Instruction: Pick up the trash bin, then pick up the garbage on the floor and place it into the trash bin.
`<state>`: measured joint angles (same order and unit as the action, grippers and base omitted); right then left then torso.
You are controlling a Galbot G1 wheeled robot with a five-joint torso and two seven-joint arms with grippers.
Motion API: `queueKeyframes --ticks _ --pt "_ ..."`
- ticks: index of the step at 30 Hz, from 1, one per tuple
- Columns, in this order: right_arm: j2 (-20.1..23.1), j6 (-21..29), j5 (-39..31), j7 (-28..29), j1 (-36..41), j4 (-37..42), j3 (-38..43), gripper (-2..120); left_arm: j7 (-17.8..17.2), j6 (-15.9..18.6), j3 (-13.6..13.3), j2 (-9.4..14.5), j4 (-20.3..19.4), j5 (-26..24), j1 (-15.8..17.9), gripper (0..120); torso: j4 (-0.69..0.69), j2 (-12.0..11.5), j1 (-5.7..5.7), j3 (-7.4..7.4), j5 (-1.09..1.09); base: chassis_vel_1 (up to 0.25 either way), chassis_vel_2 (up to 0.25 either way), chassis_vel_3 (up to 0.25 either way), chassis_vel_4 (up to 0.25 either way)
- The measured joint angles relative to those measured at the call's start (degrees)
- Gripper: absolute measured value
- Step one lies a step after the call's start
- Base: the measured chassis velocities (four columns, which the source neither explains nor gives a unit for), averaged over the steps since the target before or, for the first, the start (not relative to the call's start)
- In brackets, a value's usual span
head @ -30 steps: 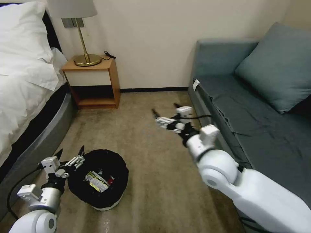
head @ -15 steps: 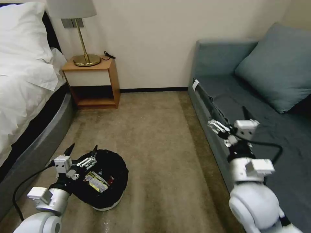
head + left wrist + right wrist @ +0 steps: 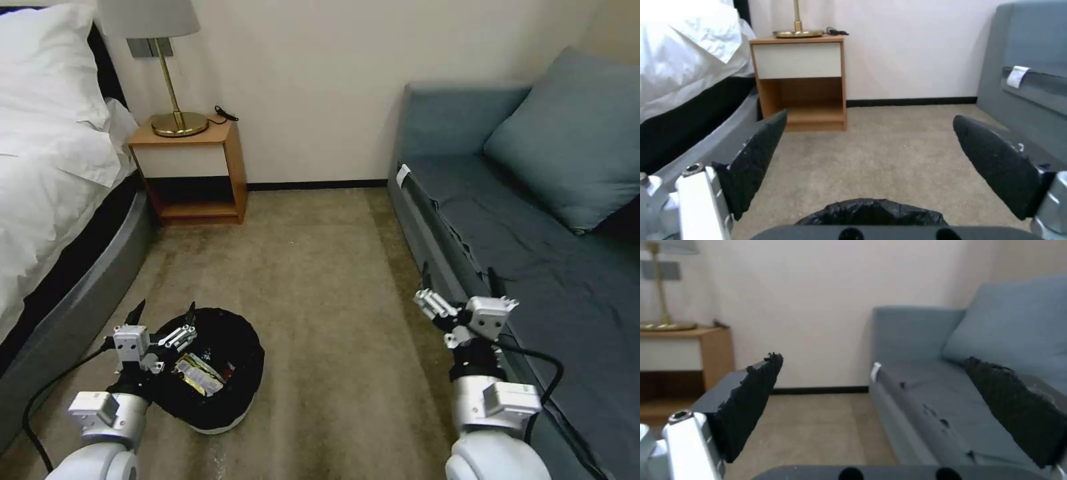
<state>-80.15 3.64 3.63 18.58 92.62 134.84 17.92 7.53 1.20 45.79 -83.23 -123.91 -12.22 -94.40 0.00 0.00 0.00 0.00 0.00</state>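
At the far left of the head view the bed [image 3: 47, 167] runs down the frame edge, its grey base curving close to the left gripper [image 3: 163, 312]. That gripper hovers in the lower left of the frame with its two dark fingers spread wide and nothing between them; the left wrist view confirms the gap, with the black bag of the trash bin [image 3: 871, 211] bulging just under the open jaws. In the head view the trash bin [image 3: 230, 393] sits on the carpet [image 3: 313, 267] immediately right of the gripper, its near-left rim roughly beneath the fingertips. Inside lie a brown-yellow wrapper [image 3: 198, 373] and a scrap of red wrapper [image 3: 229, 370]; I can't make out other pieces. No litter shows on the bare carpet.

So the bin lies right of and slightly below the left gripper, which is much the nearer arm. The bin is round, so no long axis matters; my guess is that a rim grasp needs only a short drop. The tight side is the bed base to the left; the carpet to the right and ahead towards the nightstand [image 3: 193, 167] is free.

Lower right, the right gripper [image 3: 457, 300] is raised beside the front edge of the sofa [image 3: 533, 227], fingers apart and empty, well apart from the bin.
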Motion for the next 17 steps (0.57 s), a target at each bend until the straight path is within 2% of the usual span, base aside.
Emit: queueKeyframes --ticks 8,17 --pt "-1.23 -0.91 1.24 -1.89 0.43 -2.03 -2.30 100 -2.22 -4.17 -1.33 -0.18 0.31 1.17 -1.19 100 0.00 0.00 0.00 0.00 0.00 0.000 0.000 0.000 0.000" --pt "-1.62 -1.40 1.47 -2.10 0.13 -2.88 -3.04 100 -3.39 -5.48 -1.50 -0.22 0.76 2.01 -1.19 100 0.00 0.00 0.00 0.00 0.00 0.000 0.000 0.000 0.000"
